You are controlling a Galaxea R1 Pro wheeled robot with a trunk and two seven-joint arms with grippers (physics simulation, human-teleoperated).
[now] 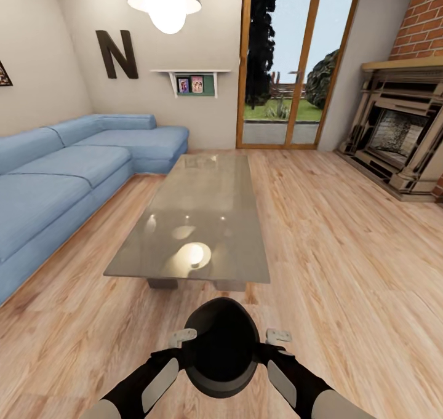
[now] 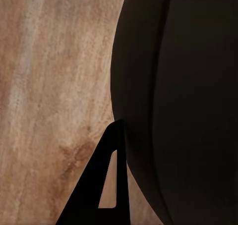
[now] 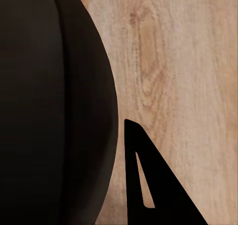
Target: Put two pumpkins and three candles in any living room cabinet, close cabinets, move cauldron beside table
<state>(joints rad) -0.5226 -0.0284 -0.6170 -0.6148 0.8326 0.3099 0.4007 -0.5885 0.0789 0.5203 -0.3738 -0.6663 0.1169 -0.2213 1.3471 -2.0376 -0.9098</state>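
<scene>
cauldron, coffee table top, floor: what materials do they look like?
Cauldron: matte black, looks like cast iron or dark plastic; no highlights on its belly, a faint vertical seam in the wrist views. Coffee table top: glossy grey, glass or polished stone; it mirrors the ceiling lamp. Floor: light wood planks, satin; visible grain and board joints.

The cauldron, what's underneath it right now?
Beside the cauldron, held between the left gripper and right gripper, wooden floor shows; directly beneath is covered by its body.
</scene>
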